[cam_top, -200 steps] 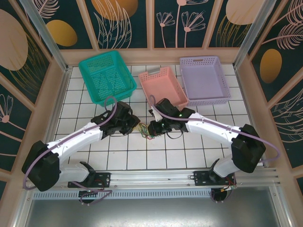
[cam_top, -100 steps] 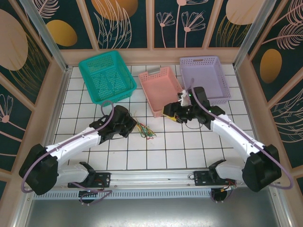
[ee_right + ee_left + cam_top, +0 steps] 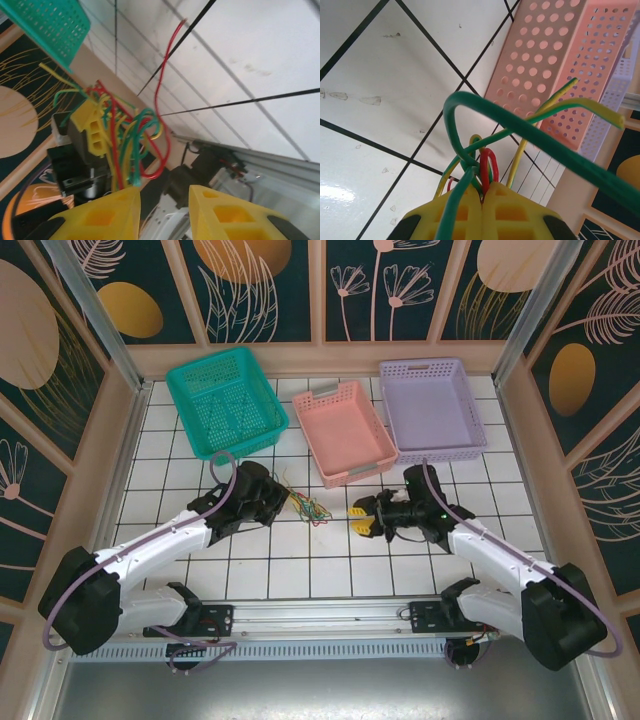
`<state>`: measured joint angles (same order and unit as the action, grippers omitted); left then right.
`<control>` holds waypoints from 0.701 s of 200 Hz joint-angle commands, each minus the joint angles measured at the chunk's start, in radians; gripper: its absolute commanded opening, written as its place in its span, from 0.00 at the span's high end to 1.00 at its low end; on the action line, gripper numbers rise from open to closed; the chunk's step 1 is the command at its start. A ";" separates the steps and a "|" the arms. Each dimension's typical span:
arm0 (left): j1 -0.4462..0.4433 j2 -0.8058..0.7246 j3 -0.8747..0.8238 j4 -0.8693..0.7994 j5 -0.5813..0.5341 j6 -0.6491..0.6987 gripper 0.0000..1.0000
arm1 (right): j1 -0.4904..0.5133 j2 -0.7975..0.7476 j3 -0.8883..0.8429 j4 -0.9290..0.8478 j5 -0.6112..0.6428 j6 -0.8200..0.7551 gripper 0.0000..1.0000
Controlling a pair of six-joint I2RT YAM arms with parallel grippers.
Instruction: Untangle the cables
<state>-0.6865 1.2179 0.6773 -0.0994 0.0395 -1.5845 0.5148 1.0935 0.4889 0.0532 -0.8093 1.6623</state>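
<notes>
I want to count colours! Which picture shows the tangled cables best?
Right wrist view: the whole bunch of cables shows, its green, yellow and red loops clear. Left wrist view is close but cuts them off; top view shows a tiny clump.

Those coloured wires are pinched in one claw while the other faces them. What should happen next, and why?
Probably the right gripper should ease toward the cables and close on one loose strand, perhaps the red wire. Its jaws stand open, facing the bunch, while the left gripper is shut on the tangle.
</notes>
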 commanded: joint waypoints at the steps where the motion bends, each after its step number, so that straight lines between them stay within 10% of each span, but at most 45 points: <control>1: -0.001 -0.002 -0.008 0.046 -0.012 -0.012 1.00 | 0.045 0.043 -0.005 0.202 0.019 0.185 0.70; 140: -0.002 0.005 0.007 0.055 -0.004 -0.005 1.00 | 0.141 0.163 -0.047 0.447 0.117 0.343 0.79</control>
<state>-0.6865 1.2182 0.6765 -0.0841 0.0399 -1.5841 0.6353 1.2465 0.4587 0.4194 -0.7155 1.9488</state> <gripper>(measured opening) 0.067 0.207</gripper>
